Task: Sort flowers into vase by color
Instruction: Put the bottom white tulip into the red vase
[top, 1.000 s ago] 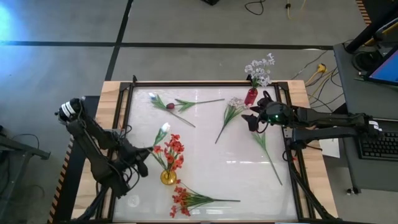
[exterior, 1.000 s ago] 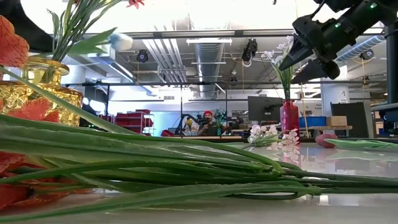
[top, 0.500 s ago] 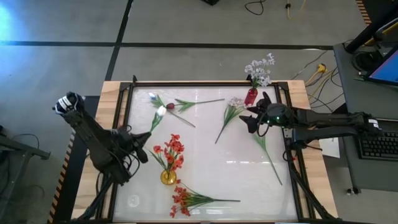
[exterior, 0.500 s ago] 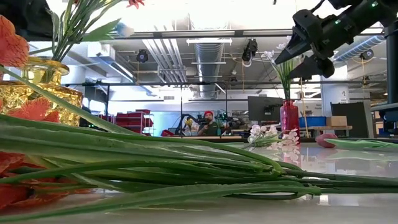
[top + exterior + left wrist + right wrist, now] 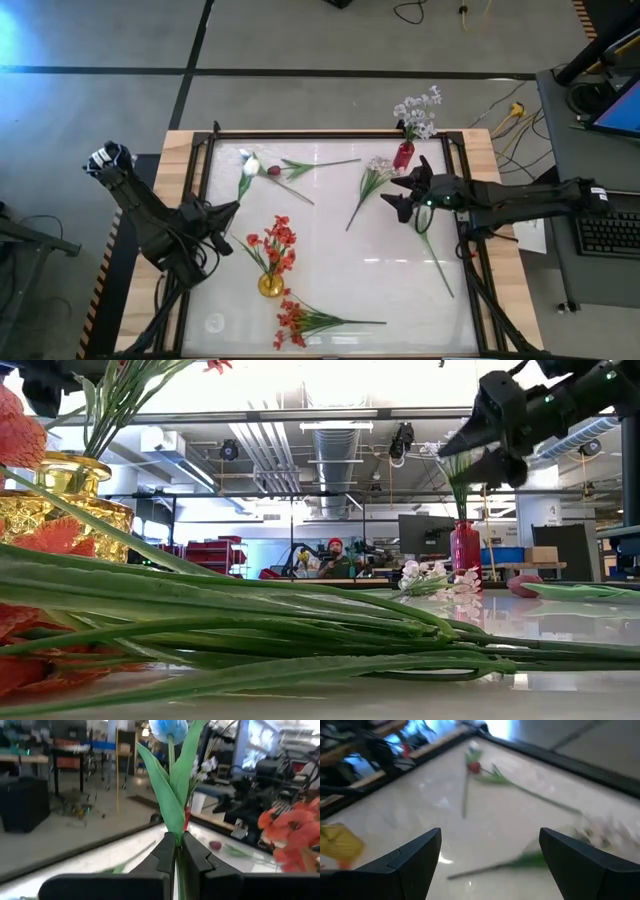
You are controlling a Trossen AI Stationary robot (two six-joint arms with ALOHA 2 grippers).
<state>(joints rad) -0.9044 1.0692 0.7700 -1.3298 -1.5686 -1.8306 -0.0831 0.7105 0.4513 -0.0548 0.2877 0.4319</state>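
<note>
Overhead, table-level, 2 wrist cams

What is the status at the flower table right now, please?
Left gripper shut on white tulip, held over table's left side. Right gripper open, empty, beside red vase. Maroon tulip lies just beside the carried bud.

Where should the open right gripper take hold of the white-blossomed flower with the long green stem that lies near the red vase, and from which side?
Probably from above, at mid-stem. The white-blossomed flower lies flat on the white table, its stem running bare from the leaves below the blossoms toward the table's middle. The open right gripper hovers just beside it. Gripping across the thin stem spares the blossoms near the red vase.
</note>
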